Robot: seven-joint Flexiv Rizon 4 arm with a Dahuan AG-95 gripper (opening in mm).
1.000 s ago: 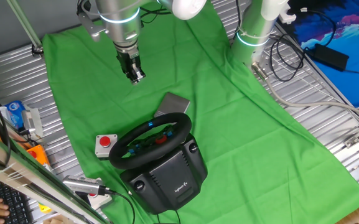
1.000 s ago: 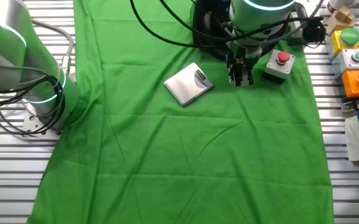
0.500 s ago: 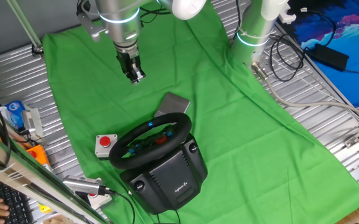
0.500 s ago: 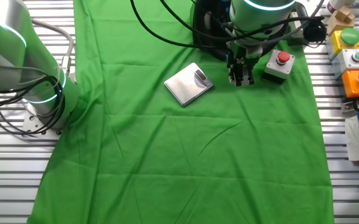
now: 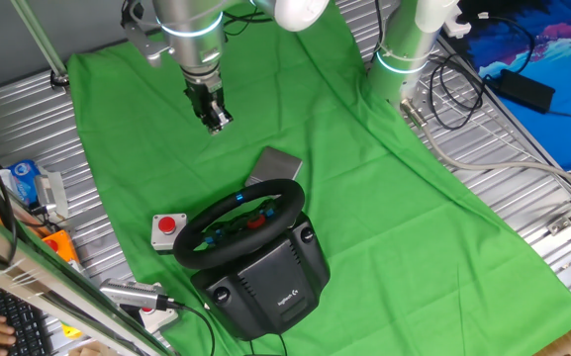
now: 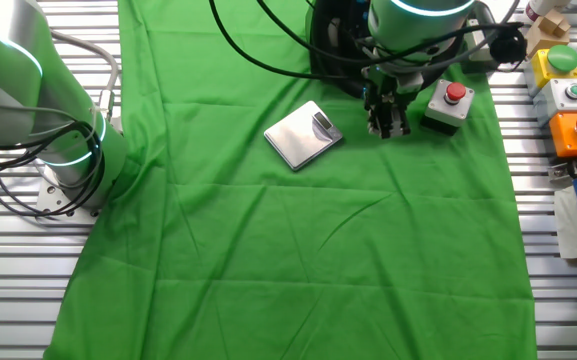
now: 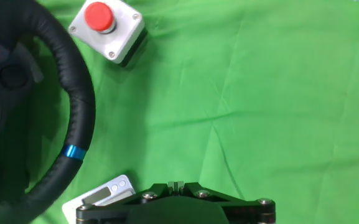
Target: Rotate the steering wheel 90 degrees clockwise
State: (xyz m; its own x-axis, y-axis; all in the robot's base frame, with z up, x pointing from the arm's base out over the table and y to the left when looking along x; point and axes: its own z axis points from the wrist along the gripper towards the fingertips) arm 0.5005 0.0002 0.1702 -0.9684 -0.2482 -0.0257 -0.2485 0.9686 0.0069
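- Gripper (image 5: 216, 123) hangs above the green cloth (image 5: 364, 178), well apart from the wheel (image 5: 237, 223) and on the far side of the plate (image 5: 275, 164) from it; it holds nothing.
- Finger state: the tips appear close together in both fixed views, and the hand view shows them closed together at the bottom centre.
- Change over the last second: the gripper has turned slightly about its own axis. Gripper position, wheel angle and cloth folds match the earlier frames in both fixed views.
- Meaning for the task: the gripper has begun to turn in place, but the rotation of the wheel is not yet begun. The wheel rim is untouched.
- Wheel location: on its black base (image 5: 270, 282) at the near edge of the cloth, with the button box (image 5: 168, 229) just beside the rim on one side and the plate just beyond the rim.
- In the hand view, the blue rim marker (image 7: 74, 152) sits on the rim side nearest the plate.
- Judged next requirement: travel past the plate to the rim, then take hold before any turn.
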